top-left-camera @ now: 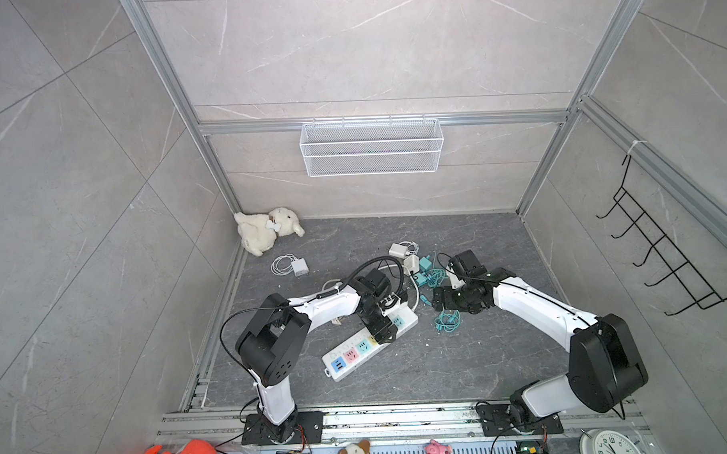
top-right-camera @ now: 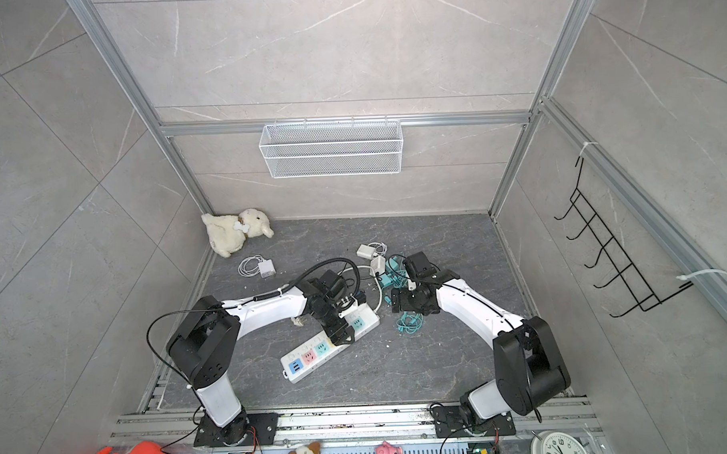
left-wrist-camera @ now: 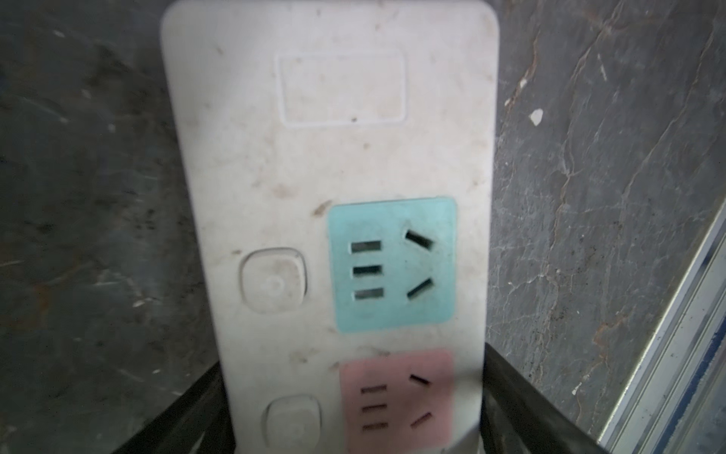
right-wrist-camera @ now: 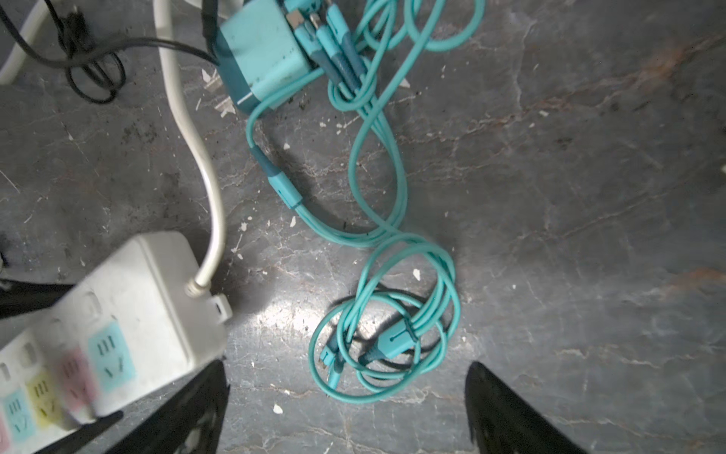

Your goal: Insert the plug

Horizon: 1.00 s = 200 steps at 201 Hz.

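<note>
Cluttered table (right-wrist-camera: 550, 196): left tool (top-left-camera: 384, 334) clamps strip (left-wrist-camera: 334, 165), right tool (right-wrist-camera: 347, 365) hangs open, empty. Tangled cable (right-wrist-camera: 285, 188) could snag, dragging plug (right-wrist-camera: 267, 55) askew.

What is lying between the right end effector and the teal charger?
In the right wrist view, only a coiled teal cable lies on the dark floor between the open right end effector and the teal charger.

— Is there anything you can read here?
— Only the clock (top-left-camera: 610, 444) at the front edge: you can see black numerals round its dial, partly cut off by the frame.
— And the strip (left-wrist-camera: 334, 157)?
— Its switch marks are too blurred for you to read.
</note>
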Available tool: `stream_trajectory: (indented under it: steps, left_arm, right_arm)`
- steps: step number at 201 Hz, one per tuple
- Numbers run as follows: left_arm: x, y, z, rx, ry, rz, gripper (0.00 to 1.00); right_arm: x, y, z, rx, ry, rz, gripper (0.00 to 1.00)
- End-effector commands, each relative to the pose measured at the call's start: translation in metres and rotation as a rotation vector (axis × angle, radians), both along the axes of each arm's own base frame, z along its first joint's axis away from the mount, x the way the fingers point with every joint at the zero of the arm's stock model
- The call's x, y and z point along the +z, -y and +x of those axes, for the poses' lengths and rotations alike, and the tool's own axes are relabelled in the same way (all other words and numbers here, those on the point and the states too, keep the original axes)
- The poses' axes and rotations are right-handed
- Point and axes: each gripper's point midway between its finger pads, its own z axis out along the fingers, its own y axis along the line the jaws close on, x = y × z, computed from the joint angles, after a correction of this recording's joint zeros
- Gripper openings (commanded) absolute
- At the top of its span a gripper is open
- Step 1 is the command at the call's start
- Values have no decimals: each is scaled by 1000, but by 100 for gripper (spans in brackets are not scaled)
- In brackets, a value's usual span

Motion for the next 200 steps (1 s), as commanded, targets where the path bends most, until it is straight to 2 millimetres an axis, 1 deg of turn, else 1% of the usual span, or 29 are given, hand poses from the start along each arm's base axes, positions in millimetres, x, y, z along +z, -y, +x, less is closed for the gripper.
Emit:
stream_trajectory:
  steps: [1, 16, 35, 59, 88, 100, 122, 140, 153, 157, 160, 183, 200]
  left_arm:
    - [13, 6, -9, -53, 80, 12, 86]
    - [6, 4, -14, -74, 107, 60, 86]
    - [2, 5, -13, -100, 144, 83, 85]
    - [1, 10, -6, -144, 222, 80, 85]
    - [4, 21, -6, -217, 276, 35, 85]
    - [0, 24, -8, -239, 274, 29, 86]
    - [-16, 15, -3, -239, 267, 123, 86]
    - [-23, 12, -5, -224, 243, 147, 88]
    - [-21, 13, -4, -204, 254, 130, 93]
    - [-21, 13, -4, -199, 256, 126, 98]
    - [-20, 13, -4, -196, 259, 122, 99]
    - [-17, 12, -2, -188, 278, 119, 100]
    - [-12, 14, 5, -174, 316, 110, 100]
  right_arm:
    - [6, 4, 9, 5, 7, -25, 95]
    - [9, 4, 14, -5, 9, -22, 95]
    - [12, 4, 20, -15, 16, -16, 94]
    - [14, 3, 27, -26, 22, -15, 94]
    - [13, 7, 36, -48, 22, -18, 94]
    - [13, 8, 39, -55, 20, -15, 94]
    - [12, 10, 44, -60, 17, -13, 94]
    - [11, 10, 47, -62, 16, -10, 94]
    - [10, 9, 48, -59, 14, -7, 94]
    - [9, 9, 48, -56, 15, -6, 94]
    - [9, 8, 49, -55, 16, -3, 94]
    - [13, -2, 55, -31, 39, 45, 93]
    - [14, -5, 59, -25, 50, 61, 93]
